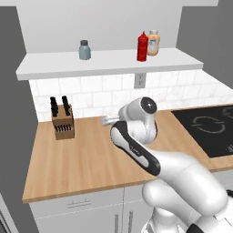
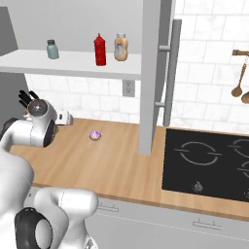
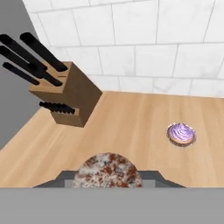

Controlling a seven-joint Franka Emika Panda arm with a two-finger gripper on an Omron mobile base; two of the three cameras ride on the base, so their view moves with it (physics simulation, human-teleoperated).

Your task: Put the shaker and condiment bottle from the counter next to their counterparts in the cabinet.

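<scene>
The fingers are closed on the shaker, whose speckled round top sits between them above the bench, with the knife block to one side and a purple cupcake to the other. The red bottle stands upright on the shelf, just beside the tan bottle. The grey shaker stands well apart from them, further left on the same shelf.
</scene>
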